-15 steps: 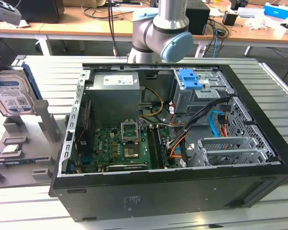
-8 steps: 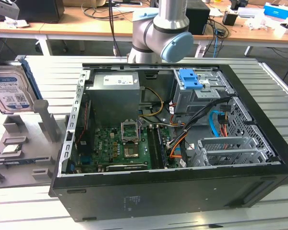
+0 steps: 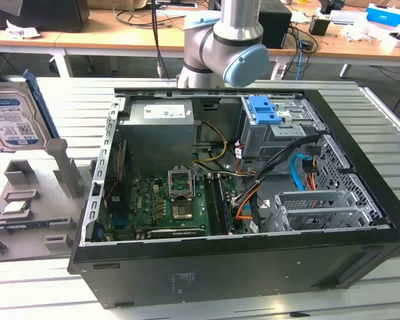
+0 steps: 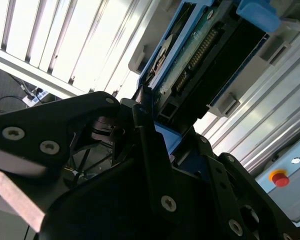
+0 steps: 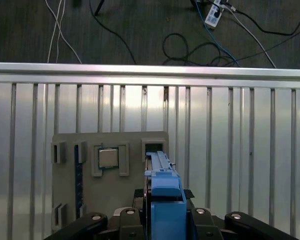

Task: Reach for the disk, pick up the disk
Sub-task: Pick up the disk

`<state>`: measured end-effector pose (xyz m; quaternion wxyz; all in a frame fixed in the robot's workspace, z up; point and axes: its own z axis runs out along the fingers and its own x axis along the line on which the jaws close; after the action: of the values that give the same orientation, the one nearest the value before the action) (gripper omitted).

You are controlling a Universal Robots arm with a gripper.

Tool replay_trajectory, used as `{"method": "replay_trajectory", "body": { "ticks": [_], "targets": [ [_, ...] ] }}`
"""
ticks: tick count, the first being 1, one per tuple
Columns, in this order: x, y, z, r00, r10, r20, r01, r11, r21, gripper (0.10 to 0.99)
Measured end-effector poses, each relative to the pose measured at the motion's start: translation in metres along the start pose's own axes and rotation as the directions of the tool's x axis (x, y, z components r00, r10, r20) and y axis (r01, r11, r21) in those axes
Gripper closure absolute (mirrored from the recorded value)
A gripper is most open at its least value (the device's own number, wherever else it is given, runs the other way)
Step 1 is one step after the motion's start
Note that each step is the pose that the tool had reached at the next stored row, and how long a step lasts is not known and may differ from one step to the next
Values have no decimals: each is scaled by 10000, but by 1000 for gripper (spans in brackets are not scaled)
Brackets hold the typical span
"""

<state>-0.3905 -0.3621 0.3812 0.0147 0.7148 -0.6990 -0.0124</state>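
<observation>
The disk [image 3: 10,117] is a silver hard drive with a white-and-blue label and blue side rails. It hangs upright at the exterior view's far left, above the grey fixture [image 3: 27,220]. In the first wrist view the disk [image 5: 165,192] is edge-on, its blue rail sitting between the black fingers of my gripper [image 5: 164,216], which is shut on it. The empty slot [image 5: 154,148] of the fixture lies just beyond it. In the second wrist view the disk's circuit-board side [image 4: 200,55] faces the camera, past a black finger [image 4: 145,135].
An open computer case [image 3: 240,267] lies on the slatted metal table [image 3: 387,133], with a blue latch [image 3: 263,110] on its drive cage. The grey fixture holds a small square chip [image 5: 109,158]. Cables trail on the floor [image 5: 200,45] beyond the table edge. A red button [image 4: 279,177] is nearby.
</observation>
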Motion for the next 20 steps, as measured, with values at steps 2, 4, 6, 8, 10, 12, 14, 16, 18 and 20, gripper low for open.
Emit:
{"method": "replay_trajectory", "body": {
  "ticks": [2, 4, 6, 8, 10, 12, 14, 16, 18, 20],
  "targets": [
    [0, 0, -32, 10000, 0, 0, 0, 10000, -1, 718],
    [0, 1, -84, 10000, 0, 0, 0, 10000, 0, 718],
    [0, 2, -117, 10000, 0, 0, 0, 10000, -1, 718],
    [0, 2, -156, 10000, 0, -1, 0, 10000, -1, 718],
    [-1, 3, -197, 10000, 0, 0, 0, 10000, -1, 718],
    [-1, 4, -244, 10000, 0, 0, 0, 10000, -2, 718],
    [-1, 5, -278, 10000, 0, 0, 0, 10000, -1, 718],
    [-2, 5, -313, 10000, 0, 0, 0, 10000, -2, 718],
    [-2, 6, -347, 10000, 0, 0, 0, 10000, -3, 718],
    [-2, 7, -399, 10000, 0, 0, 0, 10000, -3, 718]
  ]
}}
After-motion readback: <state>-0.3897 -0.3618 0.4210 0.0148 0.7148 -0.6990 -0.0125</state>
